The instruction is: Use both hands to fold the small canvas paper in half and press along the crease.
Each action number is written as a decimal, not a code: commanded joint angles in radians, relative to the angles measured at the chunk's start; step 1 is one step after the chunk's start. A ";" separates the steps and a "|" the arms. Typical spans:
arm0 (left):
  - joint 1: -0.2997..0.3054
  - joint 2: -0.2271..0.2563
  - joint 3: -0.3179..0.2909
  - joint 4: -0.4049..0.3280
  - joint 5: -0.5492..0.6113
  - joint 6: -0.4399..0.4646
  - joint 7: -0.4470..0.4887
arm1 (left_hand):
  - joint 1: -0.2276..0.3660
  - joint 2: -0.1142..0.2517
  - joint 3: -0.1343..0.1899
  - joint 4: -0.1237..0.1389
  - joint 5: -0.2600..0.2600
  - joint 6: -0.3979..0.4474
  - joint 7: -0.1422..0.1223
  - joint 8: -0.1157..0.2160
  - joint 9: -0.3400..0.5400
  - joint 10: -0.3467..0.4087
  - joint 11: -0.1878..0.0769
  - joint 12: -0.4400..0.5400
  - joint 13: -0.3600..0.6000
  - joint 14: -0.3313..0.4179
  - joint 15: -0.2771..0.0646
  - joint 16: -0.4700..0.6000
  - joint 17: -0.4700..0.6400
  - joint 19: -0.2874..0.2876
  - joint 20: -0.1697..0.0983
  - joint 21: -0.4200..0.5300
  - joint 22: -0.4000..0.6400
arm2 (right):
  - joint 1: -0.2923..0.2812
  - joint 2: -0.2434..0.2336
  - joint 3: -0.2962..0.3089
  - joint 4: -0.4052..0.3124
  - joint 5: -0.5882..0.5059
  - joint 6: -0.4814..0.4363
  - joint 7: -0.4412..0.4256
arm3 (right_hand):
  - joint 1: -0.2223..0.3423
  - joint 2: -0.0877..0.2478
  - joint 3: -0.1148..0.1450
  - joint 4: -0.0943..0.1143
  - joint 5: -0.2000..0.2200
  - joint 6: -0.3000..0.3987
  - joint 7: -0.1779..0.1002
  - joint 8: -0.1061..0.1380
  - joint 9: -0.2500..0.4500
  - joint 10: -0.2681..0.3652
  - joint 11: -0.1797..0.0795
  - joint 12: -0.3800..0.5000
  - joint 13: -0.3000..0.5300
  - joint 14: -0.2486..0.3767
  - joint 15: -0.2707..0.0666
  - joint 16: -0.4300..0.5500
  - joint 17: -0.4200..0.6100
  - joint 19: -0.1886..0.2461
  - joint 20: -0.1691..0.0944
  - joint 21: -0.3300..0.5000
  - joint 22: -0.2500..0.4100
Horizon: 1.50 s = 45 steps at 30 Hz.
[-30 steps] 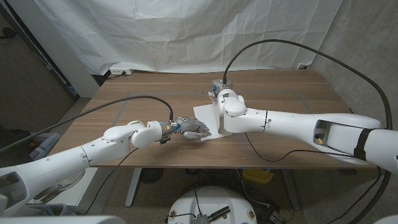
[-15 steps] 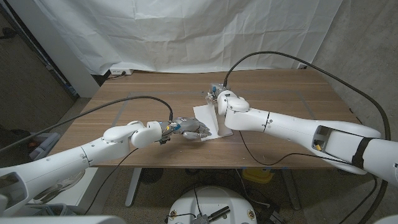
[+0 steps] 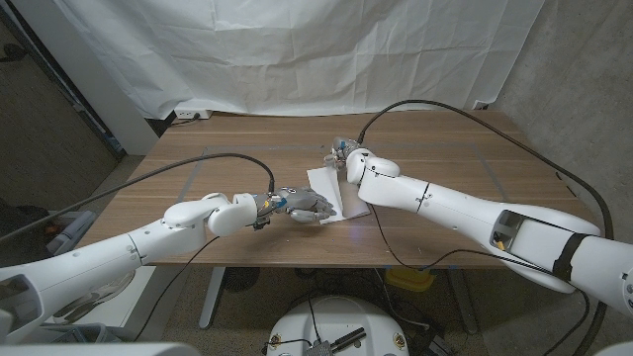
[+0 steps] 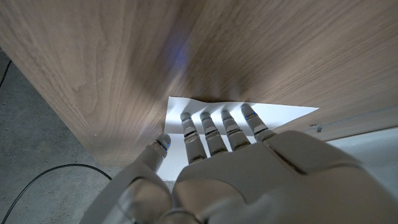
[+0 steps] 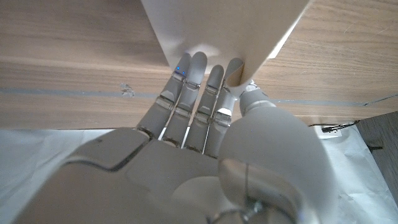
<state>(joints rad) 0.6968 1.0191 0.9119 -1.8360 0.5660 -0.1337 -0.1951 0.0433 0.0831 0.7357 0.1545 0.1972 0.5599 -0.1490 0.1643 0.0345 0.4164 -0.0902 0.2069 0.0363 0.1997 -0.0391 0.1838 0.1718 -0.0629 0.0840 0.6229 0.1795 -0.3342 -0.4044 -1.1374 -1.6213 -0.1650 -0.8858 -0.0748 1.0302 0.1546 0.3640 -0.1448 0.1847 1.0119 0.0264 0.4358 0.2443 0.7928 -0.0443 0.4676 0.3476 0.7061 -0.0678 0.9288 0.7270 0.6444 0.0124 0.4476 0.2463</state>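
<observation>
The small white canvas paper (image 3: 330, 190) lies near the middle of the wooden table (image 3: 198, 168), close to its front edge. My left hand (image 3: 305, 206) presses down on the paper's near left part, and in the left wrist view its fingertips (image 4: 211, 127) rest on the sheet (image 4: 280, 115). At the paper's far edge is my right hand (image 3: 348, 156). In the right wrist view that hand (image 5: 199, 124) pinches the raised edge of the paper (image 5: 217, 25) between its fingers and thumb (image 5: 252, 96), and the sheet stands up from the wood.
The table's front edge (image 3: 297, 259) runs just on the near side of my left hand. Faint tape lines (image 3: 227, 150) cross the tabletop. Black cables (image 3: 465, 69) loop over both arms. A white cloth backdrop (image 3: 297, 49) hangs behind the table.
My right forearm has swung lower and straighter, and the right hand has edged slightly left at the paper's far edge. The left hand has stayed on the paper.
</observation>
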 commanded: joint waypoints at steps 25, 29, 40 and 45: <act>0.005 0.010 -0.006 -0.006 0.002 0.004 0.020 | 0.000 0.051 0.012 0.000 0.006 0.190 0.178 0.023 0.146 0.101 0.023 0.003 0.155 0.005 -0.080 -0.003 0.000 0.008 0.003 -0.008 0.005 | -0.105 -0.001 0.162 0.048 0.186 0.199 -0.016 | -0.397 -0.062 -0.159 0.177 -0.008 -0.239 0.067 -0.112 -0.017 -0.135 0.186 -0.093 -0.049 -0.072 0.022 -0.197 -0.186 -0.044 0.069 0.091 0.037; 0.019 0.023 -0.023 -0.025 0.001 0.027 0.047 | 0.000 0.050 0.013 0.000 0.005 0.183 0.167 0.021 0.146 0.094 0.028 0.000 0.155 0.006 -0.074 -0.002 0.000 0.009 0.003 -0.009 0.005 | -0.113 -0.004 0.165 0.040 0.177 0.205 -0.036 | -0.401 -0.057 -0.159 0.176 -0.007 -0.231 0.074 -0.113 -0.019 -0.127 0.192 -0.092 -0.051 -0.059 0.024 -0.190 -0.187 -0.031 0.069 0.101 0.038; 0.078 0.071 -0.074 -0.098 0.033 0.121 0.153 | -0.005 0.046 0.011 0.004 0.002 0.154 0.182 0.020 0.148 0.117 0.054 0.009 0.157 0.075 -0.043 0.019 0.004 0.035 0.016 -0.008 0.006 | -0.126 -0.007 0.166 0.031 0.153 0.215 -0.073 | -0.411 -0.050 -0.162 0.166 -0.006 -0.186 0.085 -0.105 -0.025 -0.081 0.204 -0.077 -0.054 -0.030 0.032 -0.175 -0.189 -0.010 0.071 0.122 0.042; 0.126 0.095 -0.105 -0.125 0.052 0.162 0.264 | -0.009 0.047 0.006 0.007 -0.005 0.194 0.200 0.037 0.151 0.171 0.055 0.028 0.162 0.187 -0.022 0.049 0.013 0.067 0.026 -0.002 0.009 | -0.124 -0.005 0.159 0.033 0.138 0.210 -0.081 | -0.411 -0.043 -0.160 0.155 -0.005 -0.141 0.093 -0.094 -0.028 -0.034 0.211 -0.060 -0.054 0.016 0.030 -0.156 -0.192 0.017 0.068 0.144 0.045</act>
<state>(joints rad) 0.7612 1.0730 0.8672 -1.9014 0.5934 -0.0478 -0.0866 0.0432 0.0833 0.7440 0.1546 0.1972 0.5473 -0.1376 0.1929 0.1564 0.4706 -0.1311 0.2249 0.0845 0.3387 -0.0412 0.2173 0.1762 -0.0108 0.1070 0.6154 0.1858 -0.4525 -0.4096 -0.9748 -1.5854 -0.0026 -0.6796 -0.1310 0.6228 0.1115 0.1998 0.0191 0.1740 0.8548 0.1181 0.3344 0.2141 0.7221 0.1460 0.4012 0.2922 0.7061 -0.0358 0.7657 0.5322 0.6485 0.0807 0.5833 0.2867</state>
